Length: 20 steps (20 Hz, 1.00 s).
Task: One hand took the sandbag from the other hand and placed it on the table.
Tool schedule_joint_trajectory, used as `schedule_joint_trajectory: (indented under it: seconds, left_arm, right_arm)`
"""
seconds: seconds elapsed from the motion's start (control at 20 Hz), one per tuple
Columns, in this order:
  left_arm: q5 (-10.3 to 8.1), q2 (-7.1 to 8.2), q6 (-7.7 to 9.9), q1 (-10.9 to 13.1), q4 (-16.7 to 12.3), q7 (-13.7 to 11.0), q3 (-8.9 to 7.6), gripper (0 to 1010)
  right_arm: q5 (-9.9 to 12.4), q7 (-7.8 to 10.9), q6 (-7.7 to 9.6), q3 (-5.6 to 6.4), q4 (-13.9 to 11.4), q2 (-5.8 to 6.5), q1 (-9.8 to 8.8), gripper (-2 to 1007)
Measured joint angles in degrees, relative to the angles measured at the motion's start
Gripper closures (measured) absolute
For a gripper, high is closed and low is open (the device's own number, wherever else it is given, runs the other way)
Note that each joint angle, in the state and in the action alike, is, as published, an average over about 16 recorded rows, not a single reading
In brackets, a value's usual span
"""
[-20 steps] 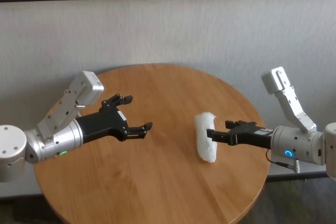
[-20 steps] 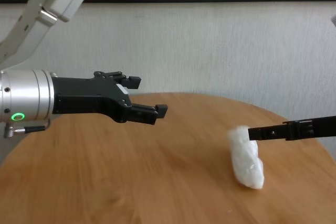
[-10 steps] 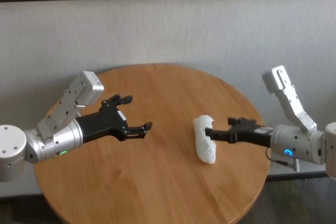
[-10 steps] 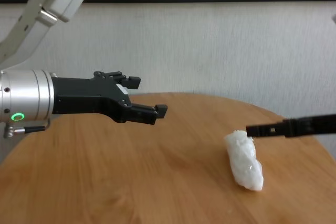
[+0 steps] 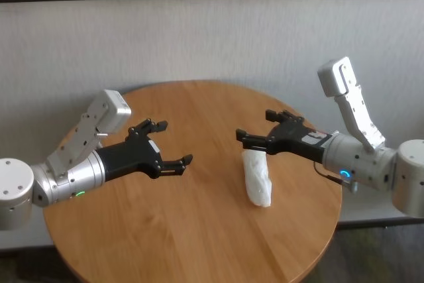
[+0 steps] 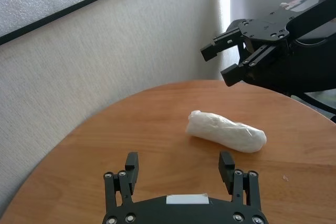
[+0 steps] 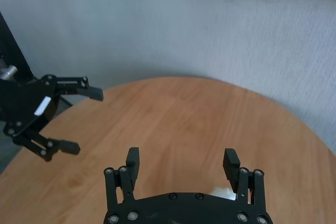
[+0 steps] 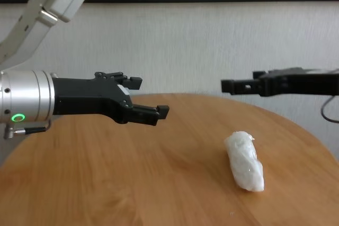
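Note:
The sandbag [image 5: 257,178] lies loose on the round wooden table [image 5: 199,236], right of centre; it also shows in the chest view [image 8: 244,161] and the left wrist view [image 6: 227,131]. My right gripper [image 5: 255,127] is open and empty, hovering just above the sandbag's far end, apart from it [image 8: 238,80] [image 7: 181,156]. My left gripper [image 5: 173,142], on the wrist with the green ring light, is open and empty above the table's left half [image 8: 151,97] [image 6: 178,161], well left of the sandbag.
A pale wall with a dark rail stands right behind the table. The table [image 8: 106,183] carries nothing but the sandbag. The two arms reach in from the left and right edges.
My right gripper has let go of the sandbag, opened and risen above it. The sandbag has settled flat on the table. The left arm has not moved.

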Motion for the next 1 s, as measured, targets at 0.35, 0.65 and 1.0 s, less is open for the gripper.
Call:
schedule_joint_trajectory:
  seconds: [0.35, 0.65, 1.0]
  left_arm:
    - [0.01, 0.0, 0.01, 0.0, 0.01, 0.01, 0.01, 7]
    - [0.11, -0.02, 0.29, 0.05, -0.05, 0.7, -0.01, 7]
    - [0.97, -0.13, 0.53, 0.22, -0.51, 2.97, -0.59, 7]
  right_arm:
    - [-2.04, 0.35, -3.1, -0.02, 0.09, -2.62, 0.69, 2]
    - [-2.89, 0.56, -4.18, 0.02, 0.3, -3.93, 0.81, 2]
    - [-3.15, 0.67, -4.32, 0.05, 0.34, -4.22, 0.77, 2]
